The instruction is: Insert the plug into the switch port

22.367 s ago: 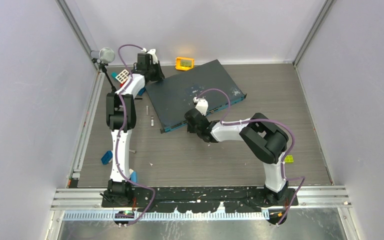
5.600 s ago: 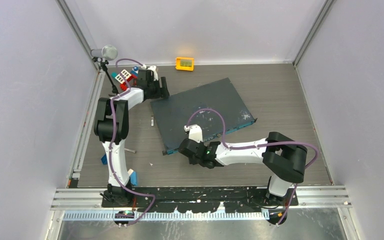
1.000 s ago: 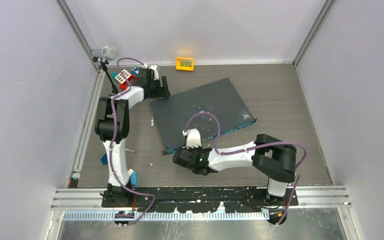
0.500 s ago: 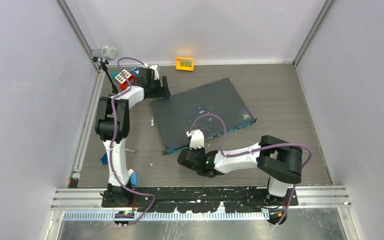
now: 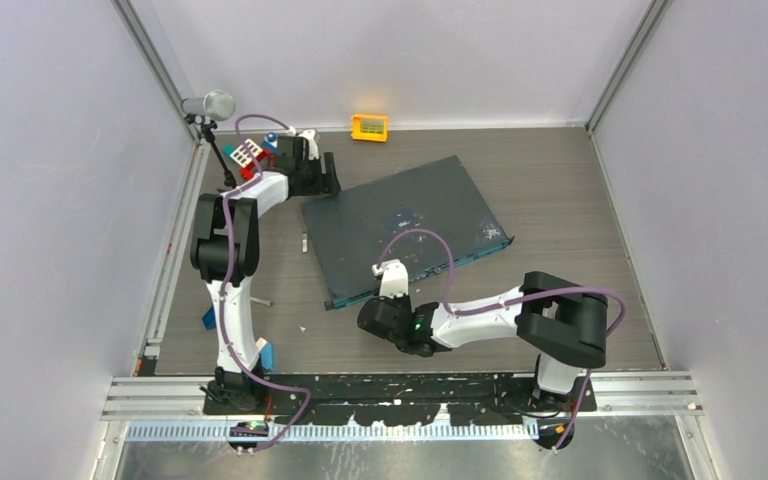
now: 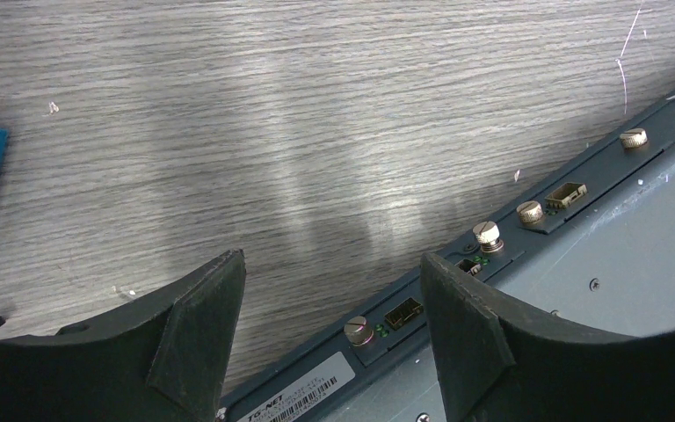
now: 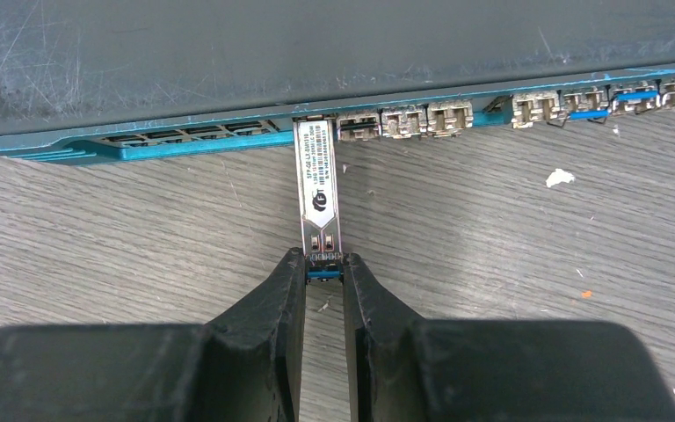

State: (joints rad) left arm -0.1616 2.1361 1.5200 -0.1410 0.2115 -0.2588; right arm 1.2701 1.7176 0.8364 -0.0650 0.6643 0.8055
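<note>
The plug point(image 7: 319, 185) is a slim silver module with a printed label. It lies along the table with its front tip in the mouth of a switch port point(image 7: 315, 125) on the teal front face. My right gripper point(image 7: 323, 268) is shut on the plug's blue rear end. More ports point(image 7: 404, 120) run to the right along that face. In the top view the dark-grey switch point(image 5: 405, 225) lies at an angle, with my right gripper point(image 5: 380, 303) at its near edge. My left gripper point(image 6: 330, 299) is open astride the switch's rear edge point(image 6: 527, 220) and holds nothing.
A small orange-yellow box point(image 5: 369, 126) sits by the back wall. Toy blocks point(image 5: 250, 155) and a silver cylinder on a stand point(image 5: 210, 105) are at the back left. Blue pieces point(image 5: 213, 317) lie beside the left arm, and a small white bar point(image 5: 304, 241) lies left of the switch.
My right gripper has shifted toward the near side of the table with the plug in it. The left arm has moved.
</note>
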